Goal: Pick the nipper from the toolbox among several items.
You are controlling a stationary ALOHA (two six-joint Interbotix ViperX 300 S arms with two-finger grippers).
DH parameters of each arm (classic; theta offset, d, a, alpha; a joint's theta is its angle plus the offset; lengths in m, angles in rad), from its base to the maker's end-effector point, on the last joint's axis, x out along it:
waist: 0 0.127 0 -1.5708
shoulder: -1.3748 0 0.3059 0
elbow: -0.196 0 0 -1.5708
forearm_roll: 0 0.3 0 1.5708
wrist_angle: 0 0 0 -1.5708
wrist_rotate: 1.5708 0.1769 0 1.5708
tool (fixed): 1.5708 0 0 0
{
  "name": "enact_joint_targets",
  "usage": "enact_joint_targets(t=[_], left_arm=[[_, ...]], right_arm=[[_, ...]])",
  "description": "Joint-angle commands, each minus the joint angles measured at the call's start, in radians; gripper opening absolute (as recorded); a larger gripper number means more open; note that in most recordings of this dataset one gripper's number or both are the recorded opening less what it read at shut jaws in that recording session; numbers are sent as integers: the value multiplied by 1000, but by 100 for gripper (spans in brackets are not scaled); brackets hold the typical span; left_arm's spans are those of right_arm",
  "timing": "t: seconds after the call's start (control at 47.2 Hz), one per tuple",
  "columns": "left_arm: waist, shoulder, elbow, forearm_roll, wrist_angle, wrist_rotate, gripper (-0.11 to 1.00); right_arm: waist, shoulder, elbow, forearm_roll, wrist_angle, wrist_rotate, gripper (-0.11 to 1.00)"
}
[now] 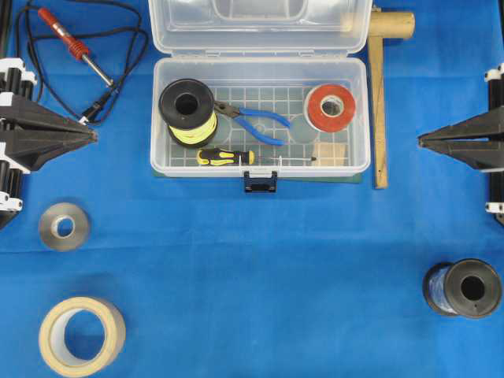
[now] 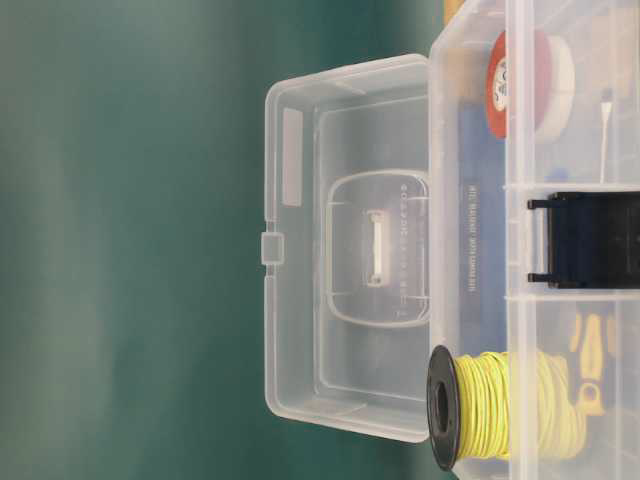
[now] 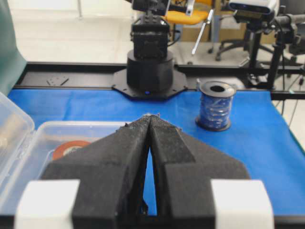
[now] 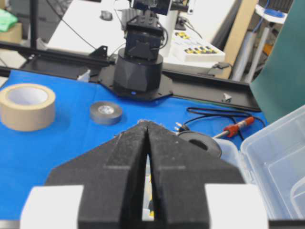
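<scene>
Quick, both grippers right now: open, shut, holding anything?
Left gripper: shut, holding nothing.
Right gripper: shut, holding nothing.

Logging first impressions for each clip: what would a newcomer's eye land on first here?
The open clear toolbox at top centre, holding a black spool of yellow wire at its left end, a red tape roll at its right, and the blue-handled nipper between them. The left gripper and right gripper flank it, both shut and empty.
</scene>
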Motion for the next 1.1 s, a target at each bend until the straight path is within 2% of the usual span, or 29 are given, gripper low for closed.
enact_joint_targets(t=[0.0, 0.148, 0.275, 0.402, 0.593, 0.656, 0.741, 0.868, 1.079], left_arm=[[-14, -3, -20, -26, -6, 9, 0], [-14, 0, -21, -26, -11, 12, 0], [-8, 5, -20, -28, -14, 12, 0], [-8, 9, -20, -29, -15, 11, 0], [-6, 12, -18, -31, -17, 9, 0], [-8, 12, -18, -31, -17, 9, 0], [-8, 12, -18, -31, -17, 8, 0], [-6, 15, -17, -31, -17, 8, 0], [-8, 18, -14, -31, -15, 8, 0]], right_arm=[[-9, 11, -31, 5, -6, 0, 0], [-83, 52, -97, 6, 75, 9, 0], [-169, 152, -192, 6, 172, 18, 0], [-218, 311, -319, 2, 308, 18, 0], [-244, 595, -535, -9, 528, 8, 1], [-253, 678, -594, -9, 589, 6, 10], [-262, 784, -676, -17, 667, 3, 34], [-270, 917, -761, -46, 715, 3, 70], [-299, 1101, -824, -49, 716, 5, 58]])
